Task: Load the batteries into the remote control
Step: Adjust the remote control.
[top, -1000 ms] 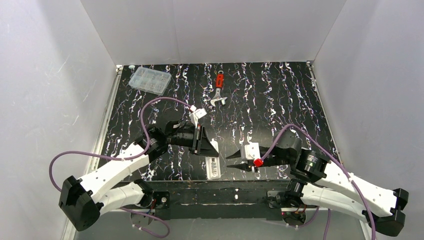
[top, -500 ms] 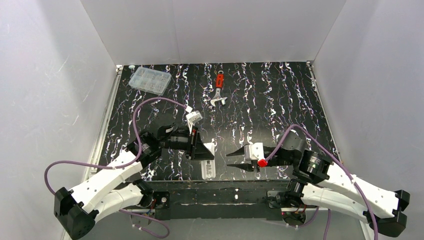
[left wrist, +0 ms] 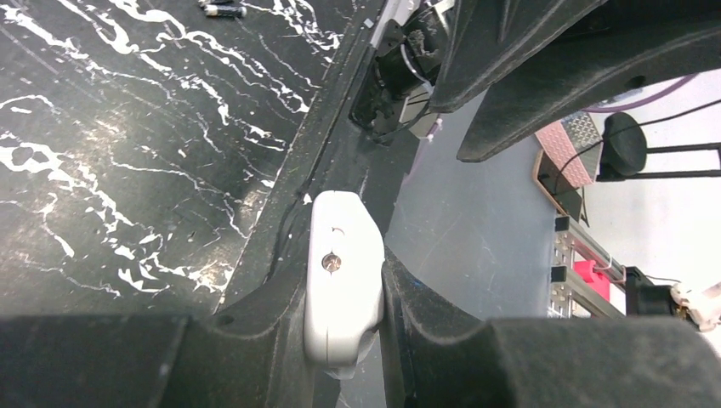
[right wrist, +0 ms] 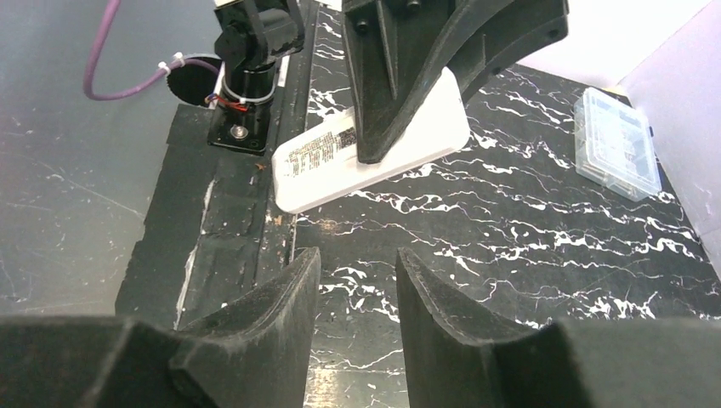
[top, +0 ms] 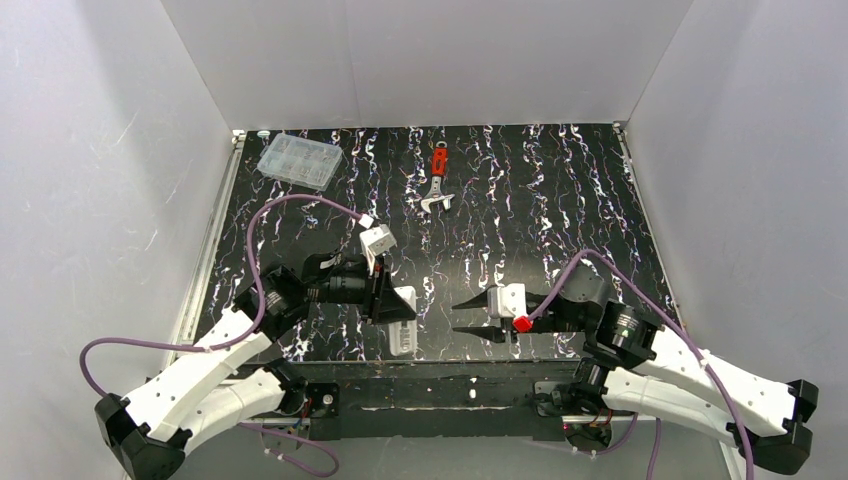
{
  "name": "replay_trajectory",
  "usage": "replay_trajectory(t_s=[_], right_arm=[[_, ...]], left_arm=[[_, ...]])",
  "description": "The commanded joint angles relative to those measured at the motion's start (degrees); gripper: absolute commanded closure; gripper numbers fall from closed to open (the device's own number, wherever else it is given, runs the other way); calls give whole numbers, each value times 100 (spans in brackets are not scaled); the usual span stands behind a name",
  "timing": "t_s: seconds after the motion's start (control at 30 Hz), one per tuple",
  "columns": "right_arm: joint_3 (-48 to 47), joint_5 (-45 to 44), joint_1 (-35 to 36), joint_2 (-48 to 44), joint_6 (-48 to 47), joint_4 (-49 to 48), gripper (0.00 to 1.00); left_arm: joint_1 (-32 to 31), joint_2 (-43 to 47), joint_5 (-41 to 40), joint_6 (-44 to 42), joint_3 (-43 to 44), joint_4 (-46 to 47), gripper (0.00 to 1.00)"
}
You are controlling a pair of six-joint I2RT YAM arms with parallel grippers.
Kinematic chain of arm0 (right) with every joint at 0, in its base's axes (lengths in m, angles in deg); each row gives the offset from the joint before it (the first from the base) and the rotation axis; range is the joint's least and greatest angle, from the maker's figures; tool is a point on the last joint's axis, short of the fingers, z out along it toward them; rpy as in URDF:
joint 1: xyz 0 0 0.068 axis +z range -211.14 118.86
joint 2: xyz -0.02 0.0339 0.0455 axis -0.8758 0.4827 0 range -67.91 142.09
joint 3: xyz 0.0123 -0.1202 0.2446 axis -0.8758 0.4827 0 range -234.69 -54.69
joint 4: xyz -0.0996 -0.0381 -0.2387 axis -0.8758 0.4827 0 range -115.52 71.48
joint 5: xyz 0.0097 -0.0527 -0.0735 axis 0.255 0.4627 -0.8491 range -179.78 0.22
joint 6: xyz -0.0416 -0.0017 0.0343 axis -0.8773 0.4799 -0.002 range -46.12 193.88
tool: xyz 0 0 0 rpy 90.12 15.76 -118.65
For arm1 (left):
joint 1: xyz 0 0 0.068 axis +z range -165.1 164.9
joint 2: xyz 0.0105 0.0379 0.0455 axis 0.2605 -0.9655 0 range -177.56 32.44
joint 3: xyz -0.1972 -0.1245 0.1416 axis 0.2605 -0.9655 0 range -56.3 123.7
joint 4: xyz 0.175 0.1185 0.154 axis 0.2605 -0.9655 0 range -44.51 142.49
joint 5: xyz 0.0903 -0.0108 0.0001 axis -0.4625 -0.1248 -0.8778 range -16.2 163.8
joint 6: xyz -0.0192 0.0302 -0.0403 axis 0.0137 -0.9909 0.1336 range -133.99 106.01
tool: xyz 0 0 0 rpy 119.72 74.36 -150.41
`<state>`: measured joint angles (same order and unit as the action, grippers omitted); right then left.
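The left fingers (left wrist: 442,348) grip the slim white rectangular plastic remote control (top: 400,322) at the black, white-veined worktop's (top: 560,200) near edge, while the right fingers (right wrist: 255,340) stand parted and empty nearby; this looks like the positioning step, so next the remote's back must be presented for batteries.

**Bright, even light; wrist views soft along the bottom edge**

The overhead view is sharp and evenly lit from above. Its white walls (top: 430,60) are brightest at top centre, and shadows are faint. In the wrist views the fingers of the left gripper (left wrist: 343,285) and right gripper (right wrist: 355,263) are blurred black shapes along the bottom edge. In the left wrist view the remote control (left wrist: 343,255) shines pale and the right edge washes out white.
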<state>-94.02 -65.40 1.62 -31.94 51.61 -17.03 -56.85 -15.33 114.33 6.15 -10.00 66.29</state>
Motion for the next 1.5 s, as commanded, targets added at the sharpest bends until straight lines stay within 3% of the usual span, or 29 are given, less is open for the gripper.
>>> replay_trajectory(t_s=[0.0,0.2,0.37,0.5,0.83,1.1,1.47], right_arm=[[93,-553,37,73,695,-751,51],[62,-1498,35,459,3333,-1699,40],[123,-1514,34,804,4568,-2224,35],[382,-1929,27,874,5280,-2712,31],[463,-2199,21,1210,5851,-2958,28],[472,-2228,-36,1217,5869,-2830,27],[363,-2049,-114,1150,5643,-2614,27]], left_arm=[[-25,69,-352,162,73,124,100],[-26,113,-1376,1257,-420,1179,100],[-30,271,-2069,1797,-763,1948,100],[-27,318,-2125,1927,-718,2209,100],[-27,327,-2321,2369,-623,2462,100],[-28,154,-1669,2842,-312,2607,100],[-20,127,-1390,3193,-89,2939,100]])
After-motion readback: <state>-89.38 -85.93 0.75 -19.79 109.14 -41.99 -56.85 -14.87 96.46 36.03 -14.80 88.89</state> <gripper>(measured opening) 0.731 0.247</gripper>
